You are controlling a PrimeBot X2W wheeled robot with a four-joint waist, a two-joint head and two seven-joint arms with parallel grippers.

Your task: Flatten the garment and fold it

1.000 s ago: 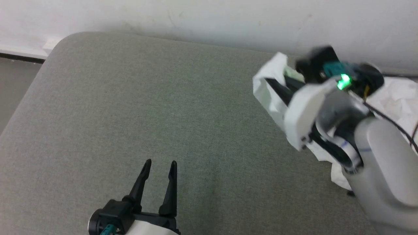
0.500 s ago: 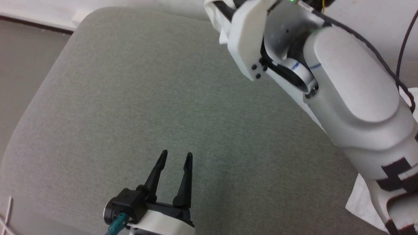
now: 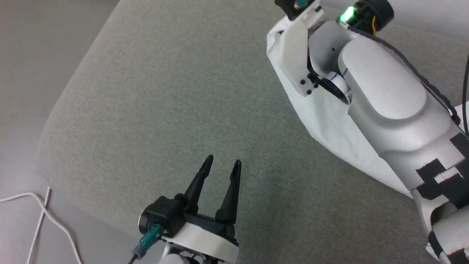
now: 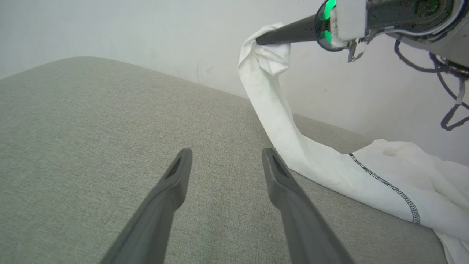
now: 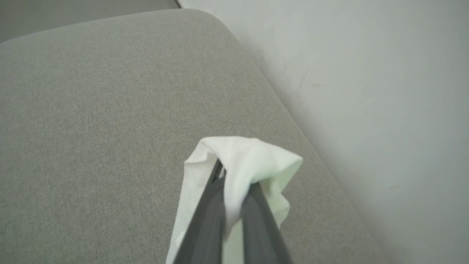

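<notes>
- The right hand (image 4: 261, 39) is clenched on the end of a sleeve (image 4: 273, 106) of the white shirt (image 4: 403, 168) and holds it up in the air near the wall (image 5: 366, 73). The sleeve hangs in a long band down to the body of the shirt, which lies bunched on the grey cushion (image 3: 165, 91) at the robot's right side.
- The left hand (image 3: 223, 161) is released, fingers spread over bare cushion, well apart from the shirt and holding nothing.
- Slip: the fabric looks thin, and the right wrist view shows only a small fold of cuff pinched and draped over the fingertips. A hard pull could draw it out, and the sleeve would drop in a heap.
- Drag: the body is a crumpled pile with nothing pinning it. Pulling the sleeve sideways would likely slide the whole pile rather than spread it.
- Twist: the hanging sleeve shows a turn near the grip. Laid down like that, it may fold under itself.
- Edge: the pile sits toward the cushion's right side, and its far part is cut off in the pictures. Some of it could slide off toward the floor (image 3: 22, 73).
- Wall: the raised hand is close to the wall, so a wider swing could brush it.
- Wrong layer: if the left hand reaches in near the dark stitched seam (image 4: 384, 183), it may pinch two layers at once.
</notes>
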